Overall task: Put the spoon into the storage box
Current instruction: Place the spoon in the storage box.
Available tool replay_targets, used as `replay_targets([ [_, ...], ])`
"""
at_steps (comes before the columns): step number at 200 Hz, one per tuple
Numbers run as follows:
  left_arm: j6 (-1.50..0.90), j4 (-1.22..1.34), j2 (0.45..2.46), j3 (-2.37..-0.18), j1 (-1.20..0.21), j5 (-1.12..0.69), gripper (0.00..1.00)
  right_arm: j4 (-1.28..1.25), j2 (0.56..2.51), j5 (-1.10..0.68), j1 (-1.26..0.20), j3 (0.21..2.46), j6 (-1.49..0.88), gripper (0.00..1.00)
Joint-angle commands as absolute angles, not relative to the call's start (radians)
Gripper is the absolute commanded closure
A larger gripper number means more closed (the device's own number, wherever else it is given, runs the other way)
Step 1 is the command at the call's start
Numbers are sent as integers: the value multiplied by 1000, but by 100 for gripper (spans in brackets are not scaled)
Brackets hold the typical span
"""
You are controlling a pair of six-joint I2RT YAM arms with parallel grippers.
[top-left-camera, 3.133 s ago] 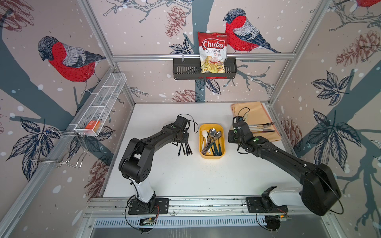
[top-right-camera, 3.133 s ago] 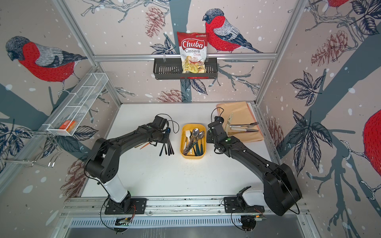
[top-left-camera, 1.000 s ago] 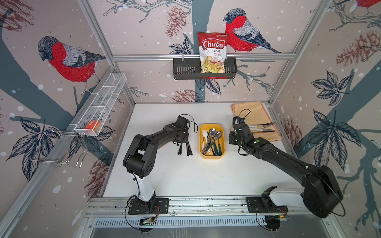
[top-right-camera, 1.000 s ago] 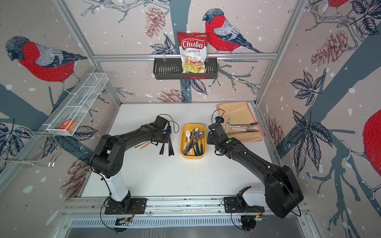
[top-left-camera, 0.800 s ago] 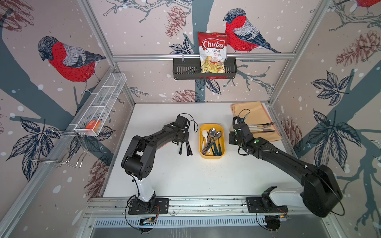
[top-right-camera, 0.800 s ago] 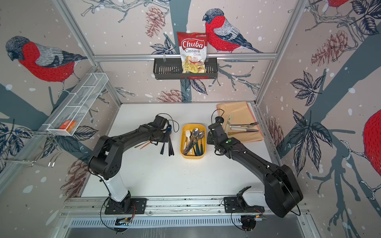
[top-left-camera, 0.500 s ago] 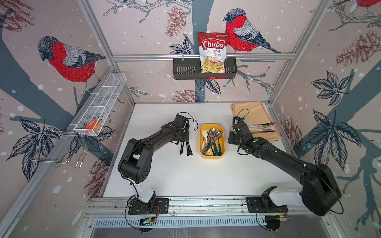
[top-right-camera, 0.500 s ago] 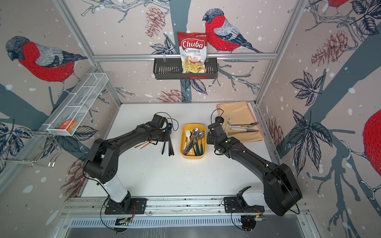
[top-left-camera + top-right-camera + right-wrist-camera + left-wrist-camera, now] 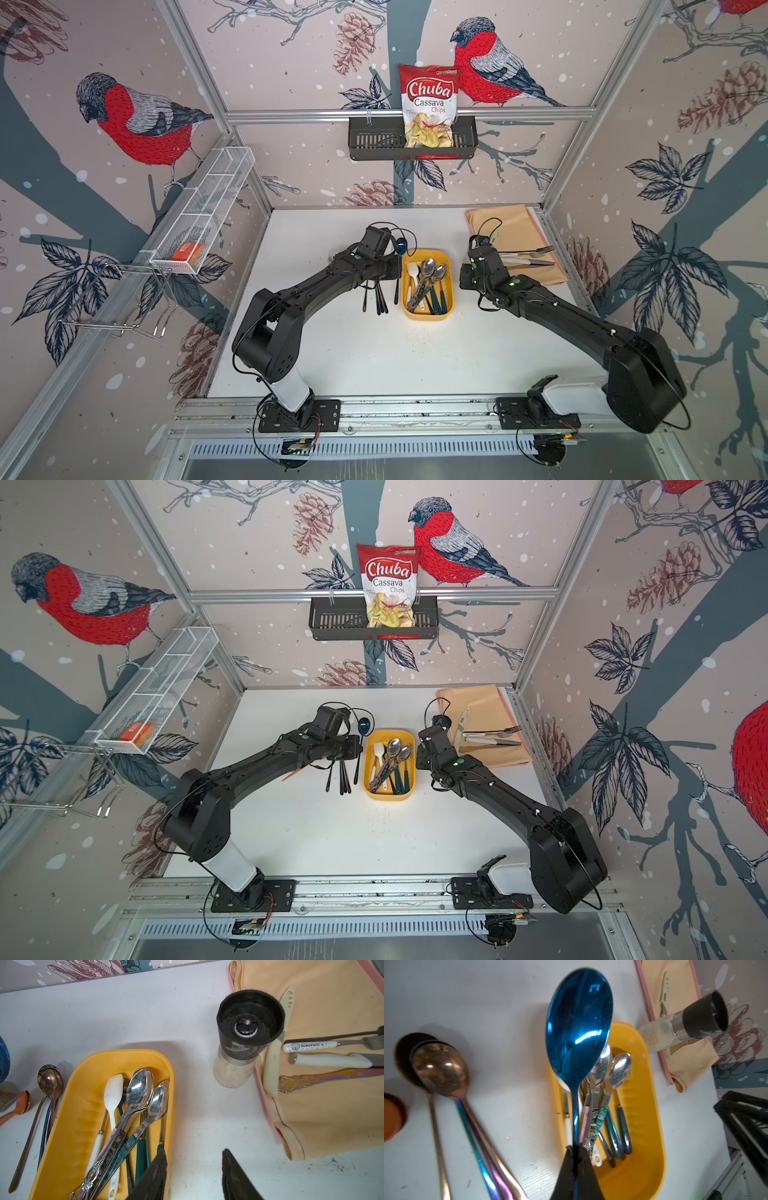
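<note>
Spoon (image 9: pixel 578 1028), blue, clamped by its handle in the left gripper (image 9: pixel 576 1150), raised at nine o'clock of the yellow storage box (image 9: pixel 448 266) holding other cutlery, right gripper (image 9: pixel 194 1159) at three o'clock, jaws apart, grasping nothing, salt grinder (image 9: pixel 243 1043) beyond

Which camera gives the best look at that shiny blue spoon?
The left wrist view: the blue spoon fills the frame, its handle pinched in the left gripper. Both top views show only its small bowl and handle end; the right wrist view catches a blue sliver at the edge.
</note>
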State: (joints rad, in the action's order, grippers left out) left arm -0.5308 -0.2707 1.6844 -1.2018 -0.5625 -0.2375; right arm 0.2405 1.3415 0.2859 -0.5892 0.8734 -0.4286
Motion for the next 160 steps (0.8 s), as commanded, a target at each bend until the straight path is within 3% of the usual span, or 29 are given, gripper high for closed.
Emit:
replay_targets([
  [1, -636, -159, 1715, -1211, -585, -286, 100, 217, 1340, 282, -587, 878, -419, 55],
  [160, -706, -151, 1949, -1287, -649, -311, 100, 198, 1354, 201, -550, 868, -377, 55],
])
